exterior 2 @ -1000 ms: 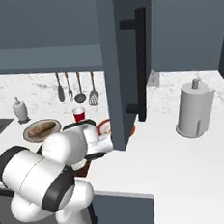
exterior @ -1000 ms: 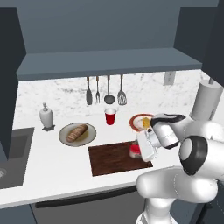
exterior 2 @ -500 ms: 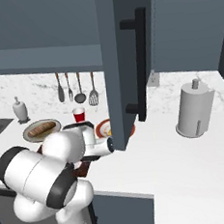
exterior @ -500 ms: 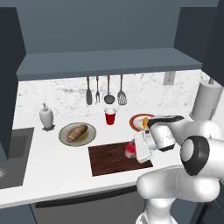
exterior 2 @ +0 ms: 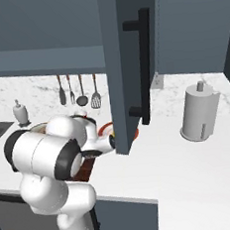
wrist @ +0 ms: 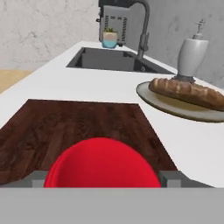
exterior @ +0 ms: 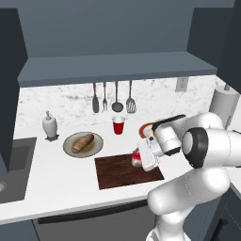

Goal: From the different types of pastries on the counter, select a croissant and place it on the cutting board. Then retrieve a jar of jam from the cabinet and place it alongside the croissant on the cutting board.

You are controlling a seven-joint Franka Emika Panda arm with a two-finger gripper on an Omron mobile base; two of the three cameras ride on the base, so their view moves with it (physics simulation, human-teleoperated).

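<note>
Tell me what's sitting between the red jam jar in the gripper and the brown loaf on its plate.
Nothing: in the hand view, bare dark wooden cutting board and then white counter lie between the small red jar of jam and the long brown loaf on its round plate.

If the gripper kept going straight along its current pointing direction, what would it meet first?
The jar of jam is already between the fingers, over the cutting board; the board is what the gripper would meet first.

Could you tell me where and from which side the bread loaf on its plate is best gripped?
Probably across the middle of the bread loaf, from above: it lies flat and long on its plate, with its narrow width free on both sides. The soap dispenser stands behind it.
</note>
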